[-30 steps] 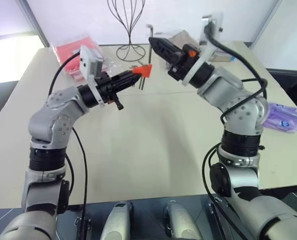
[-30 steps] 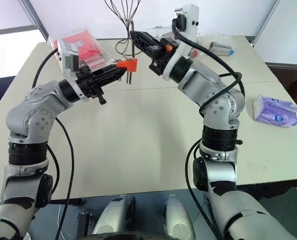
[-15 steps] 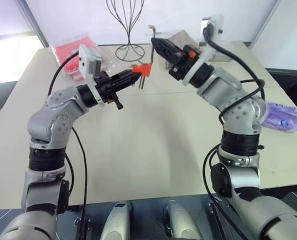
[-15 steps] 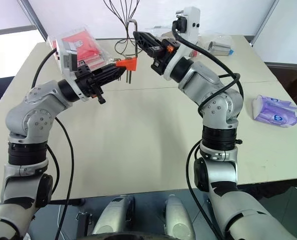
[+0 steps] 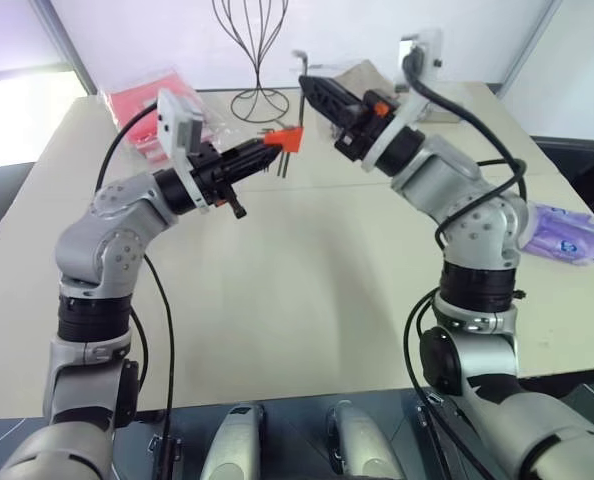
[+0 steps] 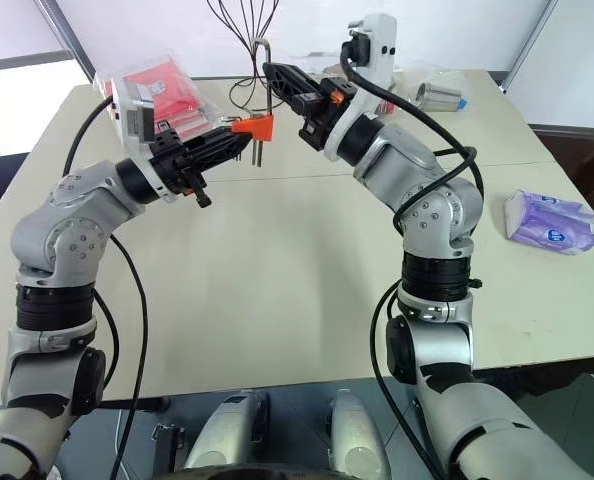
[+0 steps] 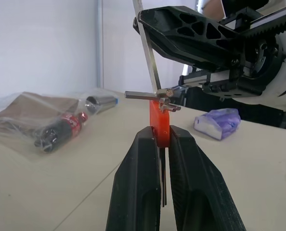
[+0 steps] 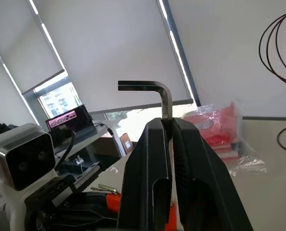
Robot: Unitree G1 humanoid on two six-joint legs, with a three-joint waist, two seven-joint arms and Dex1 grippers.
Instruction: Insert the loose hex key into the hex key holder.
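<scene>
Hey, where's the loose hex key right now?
The loose hex key is pinched in the right tool, raised over the table's far side, just above the orange hex key holder in the left tool.

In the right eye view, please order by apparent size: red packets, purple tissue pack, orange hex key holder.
1. red packets
2. purple tissue pack
3. hex key holder, clearly smallest

The packets lie farther away, so real sizes stay unsure.

Bright daylight, blown-out window glare
</scene>
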